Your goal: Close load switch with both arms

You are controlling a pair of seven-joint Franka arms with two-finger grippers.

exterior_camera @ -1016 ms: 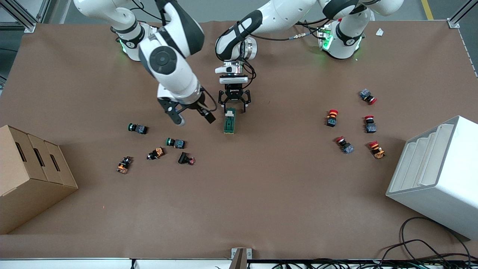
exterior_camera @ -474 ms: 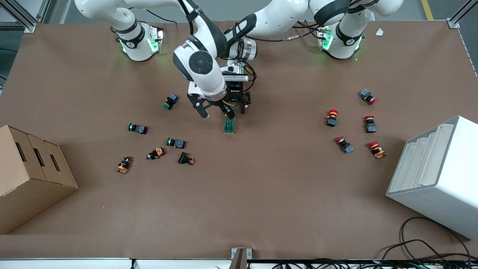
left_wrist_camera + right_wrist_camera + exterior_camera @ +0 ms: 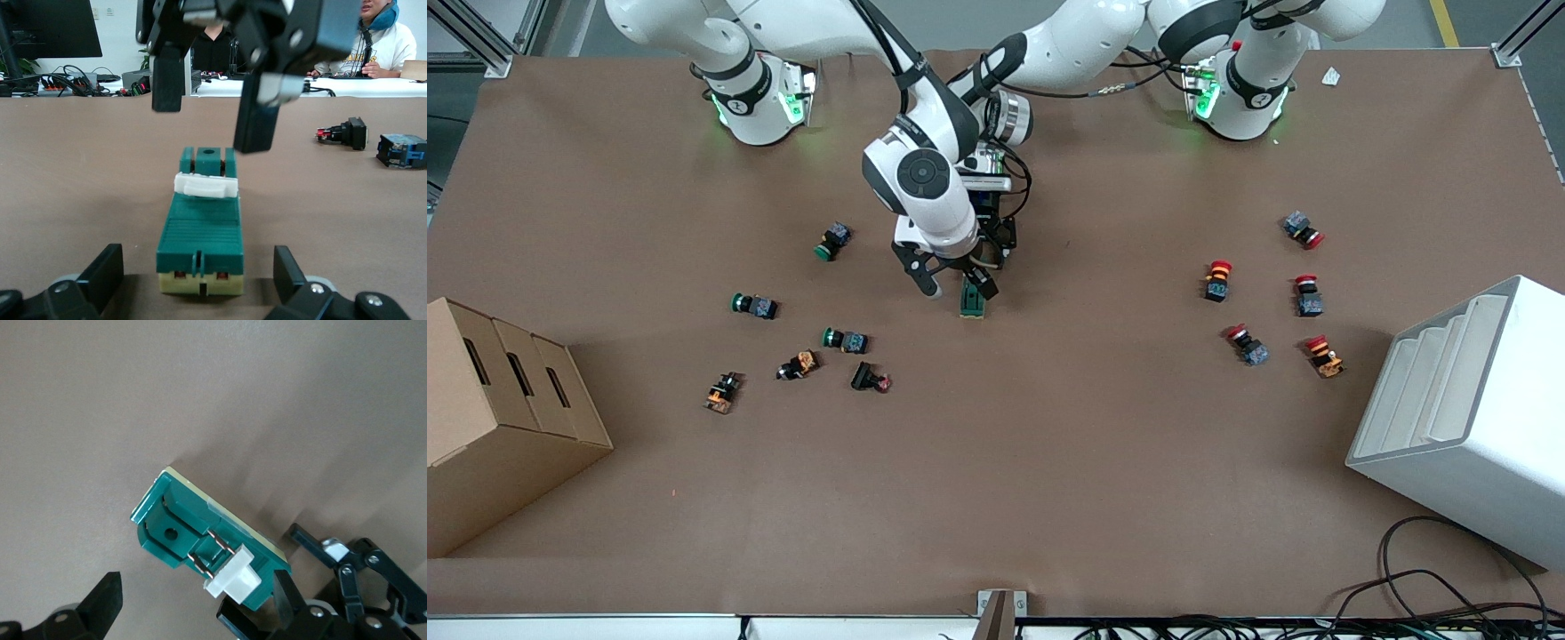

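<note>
The load switch (image 3: 972, 303), a dark green oblong block with a cream-white handle, lies at mid-table. In the left wrist view the switch (image 3: 200, 233) lies lengthwise with its handle (image 3: 205, 185) across the top. My left gripper (image 3: 198, 270) is open, low at the table, with a finger on each side of the switch end nearest the arms' bases. It is mostly hidden under the right arm in the front view (image 3: 996, 244). My right gripper (image 3: 956, 284) is open, just above the switch. In the right wrist view it (image 3: 193, 607) straddles the handle (image 3: 230, 580) without touching it.
Green-capped and orange push-buttons (image 3: 845, 340) lie scattered toward the right arm's end, one (image 3: 833, 240) close to the grippers. Red-capped push-buttons (image 3: 1216, 279) lie toward the left arm's end. A cardboard box (image 3: 498, 418) and a white bin (image 3: 1467, 418) stand at the table's two ends.
The right arm has swung over from the right arm's end, bringing its open gripper down over the switch and uncovering a green-capped push-button. The left gripper has barely moved.
</note>
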